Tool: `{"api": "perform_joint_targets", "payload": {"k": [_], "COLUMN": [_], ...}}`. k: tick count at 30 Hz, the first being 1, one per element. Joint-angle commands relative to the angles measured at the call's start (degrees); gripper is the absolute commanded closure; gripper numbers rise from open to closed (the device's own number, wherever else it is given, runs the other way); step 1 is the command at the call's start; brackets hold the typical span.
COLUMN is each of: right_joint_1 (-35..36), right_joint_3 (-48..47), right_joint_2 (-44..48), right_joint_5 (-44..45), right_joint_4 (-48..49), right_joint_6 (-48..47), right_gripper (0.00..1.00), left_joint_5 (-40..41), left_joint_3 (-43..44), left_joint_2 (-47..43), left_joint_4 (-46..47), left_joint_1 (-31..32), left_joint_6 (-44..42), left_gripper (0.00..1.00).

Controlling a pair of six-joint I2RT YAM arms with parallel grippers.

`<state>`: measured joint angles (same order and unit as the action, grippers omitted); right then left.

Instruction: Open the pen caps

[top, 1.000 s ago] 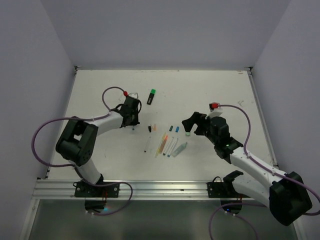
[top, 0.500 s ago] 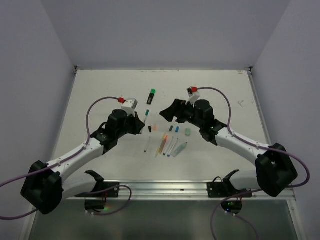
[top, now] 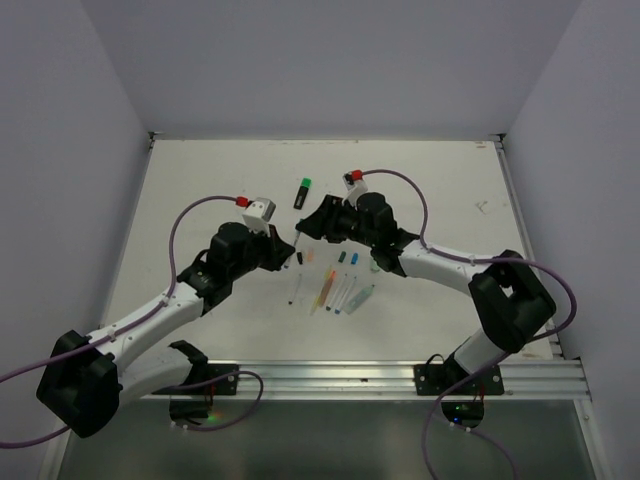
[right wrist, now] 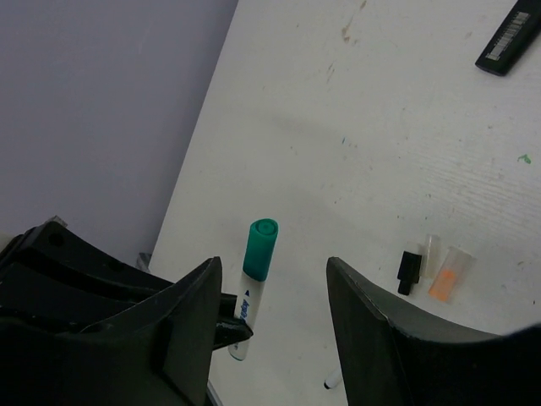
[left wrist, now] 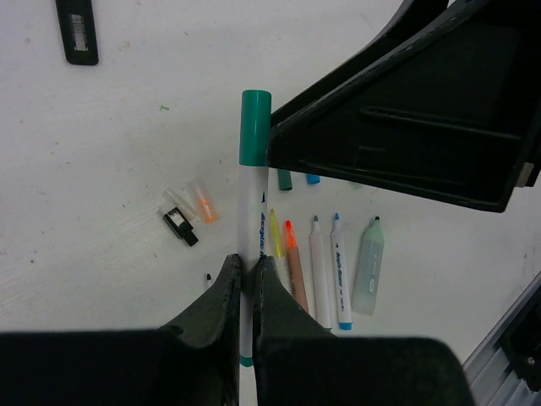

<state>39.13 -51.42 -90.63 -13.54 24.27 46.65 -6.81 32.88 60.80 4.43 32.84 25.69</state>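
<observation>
Clamping the pen point(left wrist: 259, 228) in my left pincer point(left wrist: 248, 272), I flank its green cap point(right wrist: 259, 247) with my right pincer point(right wrist: 272, 269), jaws apart; next: squeeze, pull.

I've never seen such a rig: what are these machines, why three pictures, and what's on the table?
Two robot arms are bolted to a white table, each ending in a two-finger gripper. One picture looks down from above; the other two come from cameras on the wrists, so the dark shapes there are fingers. The left gripper is shut on a white pen, held above the table. The right gripper is open, its fingers either side of the pen's teal cap. Below lie uncapped pens, a loose black cap, an orange cap, and a black highlighter.
</observation>
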Motion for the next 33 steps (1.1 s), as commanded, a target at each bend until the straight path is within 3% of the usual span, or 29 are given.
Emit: {"api": "perform_joint_targets", "payload": {"k": [1,13,24,31,33], "right_joint_1": [0.76,1.73,1.73,1.73,1.73], "right_joint_3": [-3.16,-2.98,-3.07,-2.55,-2.28], "right_joint_2": [-1.12,-4.2,-4.2,-4.47,-4.2], "right_joint_5": [-1.93,-1.14,-0.61,-1.05,-1.14], "right_joint_4": [4.29,7.98,8.86,9.04,9.04], "right_joint_6": [2.12,3.18,2.83,3.09,3.09], "right_gripper": [0.45,0.63,0.65,0.86,0.98], "left_joint_5": [-1.72,-3.47,-4.27,-4.35,-4.44], "left_joint_3": [-0.8,-0.8,-1.42,-1.59,-1.77], "left_joint_2": [-0.68,-0.06,0.03,-0.68,-0.68], "left_joint_4": [3.66,4.1,4.45,4.89,5.15], "left_joint_1": [0.47,0.56,0.65,0.73,0.73], "left_joint_6": [-1.61,-1.96,-1.87,-1.61,-1.61], "left_gripper": [1.0,1.0,1.0,1.0,0.98]}}
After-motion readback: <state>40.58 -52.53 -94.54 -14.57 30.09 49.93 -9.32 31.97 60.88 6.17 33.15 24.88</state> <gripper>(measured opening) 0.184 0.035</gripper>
